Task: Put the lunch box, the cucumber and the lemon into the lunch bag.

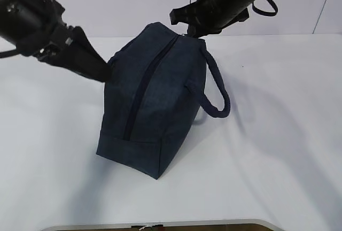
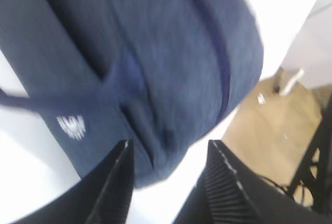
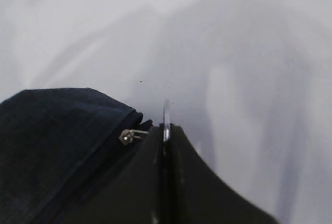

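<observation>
The dark navy lunch bag stands on the white table, and the zipper along its top looks closed. My right gripper is at the bag's far end, shut on the silver ring pull of the zipper; in the exterior view the right gripper hangs over that end. Beside the bag's left flank my left gripper is open, and in its wrist view the left gripper holds nothing, with the bag's lower edge just past its tips. The lunch box, the cucumber and the lemon are out of view.
A padded loop handle lies out to the bag's right. A small white logo shows on the bag's side. The table's front edge runs along the bottom of the exterior view. Brown floor lies beyond the table.
</observation>
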